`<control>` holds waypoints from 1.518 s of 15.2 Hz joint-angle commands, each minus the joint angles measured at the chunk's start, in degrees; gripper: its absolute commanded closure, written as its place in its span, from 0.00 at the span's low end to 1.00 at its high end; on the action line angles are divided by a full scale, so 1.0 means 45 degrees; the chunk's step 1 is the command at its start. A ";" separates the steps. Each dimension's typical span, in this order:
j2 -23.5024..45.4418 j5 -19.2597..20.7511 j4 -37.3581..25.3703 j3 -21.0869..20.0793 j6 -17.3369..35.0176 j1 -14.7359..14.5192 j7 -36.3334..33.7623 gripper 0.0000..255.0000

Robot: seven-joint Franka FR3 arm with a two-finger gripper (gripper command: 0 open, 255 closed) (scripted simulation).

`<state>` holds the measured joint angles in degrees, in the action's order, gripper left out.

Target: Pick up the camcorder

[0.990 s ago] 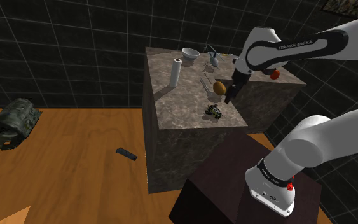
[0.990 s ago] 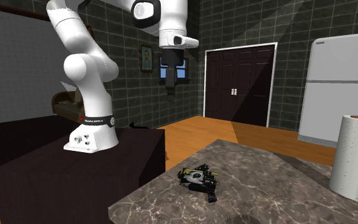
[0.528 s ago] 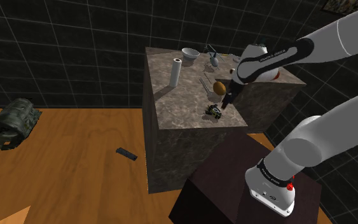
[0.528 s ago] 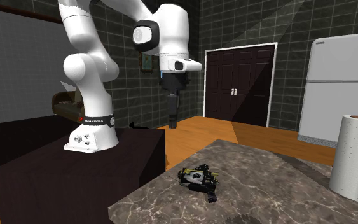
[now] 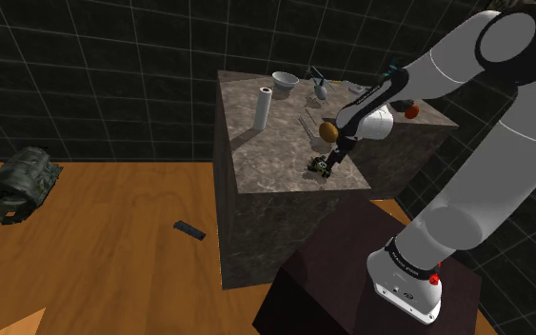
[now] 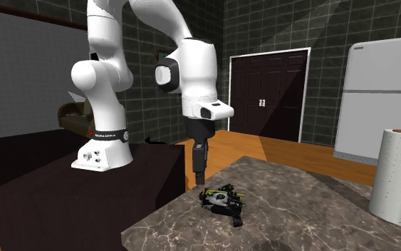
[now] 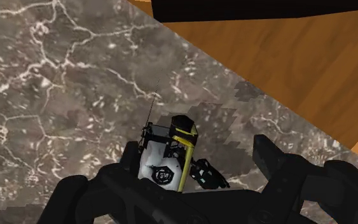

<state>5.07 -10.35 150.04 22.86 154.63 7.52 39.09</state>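
The camcorder point(image 7: 170, 156) is small and mostly black. One side is white with a round mark on it. A yellow stripe runs next to the white part. A thin wire sticks out of it, and a black strap hangs off one end.

It lies on the dark, stony counter point(image 5: 256, 190), close to the edge nearest the robot's dark stand point(image 5: 332, 276).

The black pincer point(image 6: 199, 178) points down and hangs low over the counter, just beside the camcorder. In the wrist view its two fingers point(image 7: 269, 156) are spread wide apart. They are not pinching anything. The camcorder is close to one finger and farther from the other.

A white paper roll point(image 6: 398, 175) stands up on the counter, well apart from the camcorder.
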 commanded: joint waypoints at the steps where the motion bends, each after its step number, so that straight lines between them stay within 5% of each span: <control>1: 0.1105 -0.1372 -0.0464 -0.0232 0.0590 0.0327 0.1245 0.00; 11: 0.2972 -0.3507 -0.0971 -0.1628 0.1833 0.1376 0.2944 0.00; 12: 0.2945 -0.3465 -0.0978 -0.1595 0.1799 0.1354 0.2911 1.00; 23: 0.2559 -0.3066 -0.0858 -0.1269 0.1546 0.1108 0.2594 1.00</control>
<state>17.23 -24.91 146.04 16.53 162.08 12.91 51.33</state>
